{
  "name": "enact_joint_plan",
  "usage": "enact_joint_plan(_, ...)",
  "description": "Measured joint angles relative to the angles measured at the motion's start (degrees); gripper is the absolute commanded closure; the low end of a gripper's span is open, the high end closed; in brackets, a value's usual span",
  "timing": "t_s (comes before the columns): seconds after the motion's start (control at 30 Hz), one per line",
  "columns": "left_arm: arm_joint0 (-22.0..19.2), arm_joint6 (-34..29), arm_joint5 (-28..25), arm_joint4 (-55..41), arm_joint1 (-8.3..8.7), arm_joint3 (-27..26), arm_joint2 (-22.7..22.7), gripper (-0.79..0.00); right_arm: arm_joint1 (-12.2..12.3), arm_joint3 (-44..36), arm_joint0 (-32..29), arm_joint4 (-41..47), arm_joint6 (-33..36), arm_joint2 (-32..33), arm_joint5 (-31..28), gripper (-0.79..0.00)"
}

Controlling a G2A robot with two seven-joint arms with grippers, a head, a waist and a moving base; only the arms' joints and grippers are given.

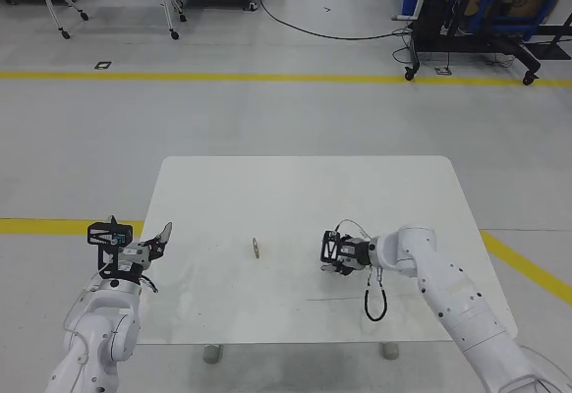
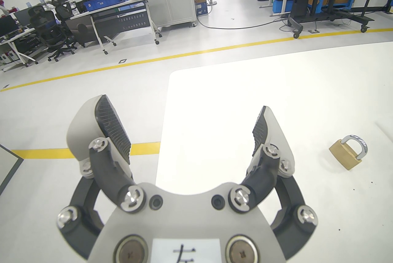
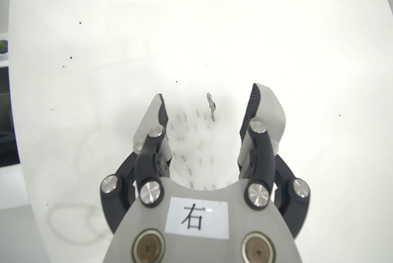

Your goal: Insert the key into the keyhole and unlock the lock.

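Two tools are at one white tabletop (image 1: 306, 187), only the right one low over it. The left tool (image 2: 184, 114) sits at the tabletop's left edge, fingers spread wide, holding nothing. The right tool (image 3: 207, 95) is over the tabletop right of centre, fingers also well apart, gripping nothing. The brass lock (image 2: 345, 155) with its silver shackle lies on the tabletop between the two tools, somewhat nearer the right one, and apart from both. The small silver key (image 3: 211, 106) lies flat on the tabletop in the gap between the right tool's fingers. It touches neither finger as far as can be seen, and it is well short of the lock. Dark specks (image 3: 80, 22) dot the tabletop near it.
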Motion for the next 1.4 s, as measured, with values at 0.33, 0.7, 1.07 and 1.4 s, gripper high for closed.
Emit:
enact_joint_plan(0.33,0.00,0.00,0.00,0.00,0.00,0.00,0.00,-0.785,0.07,0.27,1.37,-1.98,-0.14,-1.90,0.69,0.000)
enact_joint_plan(0.7,0.00,0.00,0.00,0.00,0.00,0.00,0.00,-0.785,0.91,-2.30,-0.37,-3.03,-4.89,-0.32,3.93,0.000)
enact_joint_plan(1.07,0.00,0.00,0.00,0.00,0.00,0.00,0.00,-0.785,1.09,6.60,-2.48,-0.74,-27.88,0.71,8.78,0.000)
enact_joint_plan(1.4,0.00,0.00,0.00,0.00,0.00,0.00,0.00,-0.785,0.08,22.69,-0.43,2.90,-51.64,-1.60,5.78,0.000)
